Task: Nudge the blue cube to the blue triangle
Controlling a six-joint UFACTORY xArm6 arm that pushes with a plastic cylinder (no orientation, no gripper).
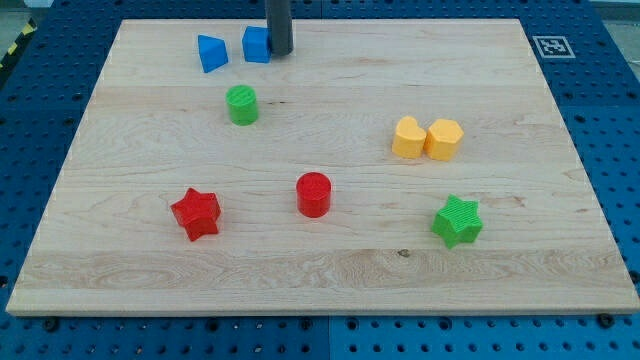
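Observation:
The blue cube (pixel 256 44) sits near the view's top on the wooden board (pixel 500 270). The blue triangle (pixel 211 53) lies just to its left, with a small gap between them. My tip (pixel 281 52) is at the cube's right side, touching or nearly touching it. The dark rod rises from there out of the view's top.
A green cylinder (pixel 241 104) stands below the two blue blocks. A yellow heart (pixel 407 137) and a yellow hexagon (pixel 445 139) touch at the right. A red cylinder (pixel 313 194), a red star (pixel 196 213) and a green star (pixel 458 221) lie lower down.

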